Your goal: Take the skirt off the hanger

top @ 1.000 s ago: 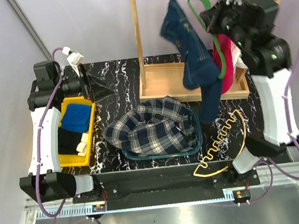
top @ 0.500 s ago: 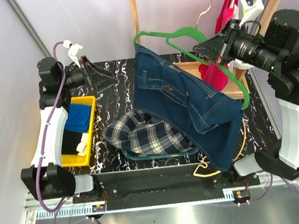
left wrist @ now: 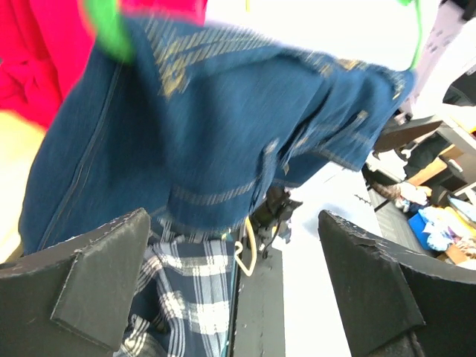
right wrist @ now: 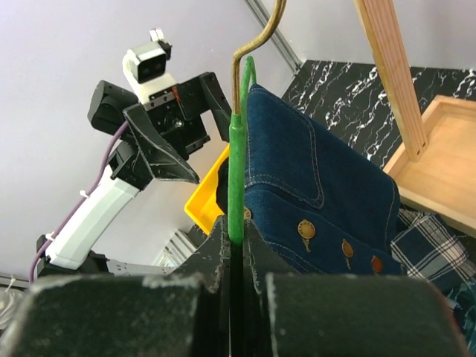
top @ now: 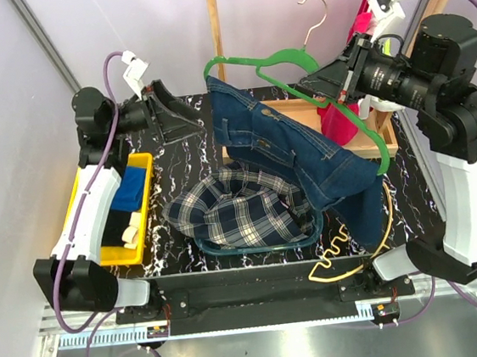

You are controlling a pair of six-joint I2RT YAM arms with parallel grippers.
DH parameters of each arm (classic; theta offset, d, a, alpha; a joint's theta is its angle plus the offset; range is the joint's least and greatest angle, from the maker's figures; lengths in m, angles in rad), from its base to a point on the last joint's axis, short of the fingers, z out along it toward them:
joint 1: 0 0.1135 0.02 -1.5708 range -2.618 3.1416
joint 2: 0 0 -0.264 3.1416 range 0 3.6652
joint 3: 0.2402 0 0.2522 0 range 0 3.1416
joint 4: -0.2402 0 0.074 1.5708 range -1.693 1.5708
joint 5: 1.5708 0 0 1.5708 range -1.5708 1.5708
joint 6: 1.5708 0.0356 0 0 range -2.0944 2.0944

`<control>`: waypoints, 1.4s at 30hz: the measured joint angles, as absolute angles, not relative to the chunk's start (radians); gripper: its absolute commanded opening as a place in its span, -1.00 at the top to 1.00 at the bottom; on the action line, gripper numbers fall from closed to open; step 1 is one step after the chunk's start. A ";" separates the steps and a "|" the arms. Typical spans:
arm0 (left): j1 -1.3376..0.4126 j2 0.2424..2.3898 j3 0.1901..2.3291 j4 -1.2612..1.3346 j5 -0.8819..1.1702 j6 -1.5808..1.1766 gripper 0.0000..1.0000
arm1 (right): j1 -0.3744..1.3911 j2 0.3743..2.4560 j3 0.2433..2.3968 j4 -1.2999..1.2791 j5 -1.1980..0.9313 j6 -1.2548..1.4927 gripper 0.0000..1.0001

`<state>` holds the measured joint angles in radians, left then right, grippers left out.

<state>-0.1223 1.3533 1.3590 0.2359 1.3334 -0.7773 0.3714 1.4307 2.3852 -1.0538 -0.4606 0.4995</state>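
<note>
The skirt (top: 225,214) is hanging on the green hanger, which the right gripper (top: 307,82) is pinching, while the left gripper (top: 182,116) is hovering spread, empty.

skirt (top: 225,214): matt cloth | hanger (top: 341,243): smooth plast. | rack (top: 218,61): bare wood

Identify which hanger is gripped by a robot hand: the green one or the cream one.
The green hanger, carrying the denim skirt, is pinched in the right hand. The cream hanger lies loose on the table, ungripped.
</note>
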 measured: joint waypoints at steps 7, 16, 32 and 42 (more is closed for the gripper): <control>-0.198 1.428 1.361 0.414 1.327 -0.914 -0.98 | 0.371 1.430 2.344 -1.028 -0.466 0.514 1.00; -0.267 1.510 1.401 0.360 1.324 -0.860 -0.98 | 0.371 1.411 2.338 -1.001 -0.466 0.533 1.00; -0.327 1.589 1.555 0.530 1.373 -1.088 1.00 | 0.373 1.294 2.070 -0.921 -0.379 0.482 1.00; -0.237 1.688 2.177 0.734 1.508 -1.449 1.00 | 0.390 1.006 1.605 -0.748 -0.149 0.426 1.00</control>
<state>-0.2371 1.6882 2.1773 0.7341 1.5078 -1.4490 0.3904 1.0061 1.6047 -0.7483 -0.1490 0.4263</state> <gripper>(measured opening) 0.038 0.038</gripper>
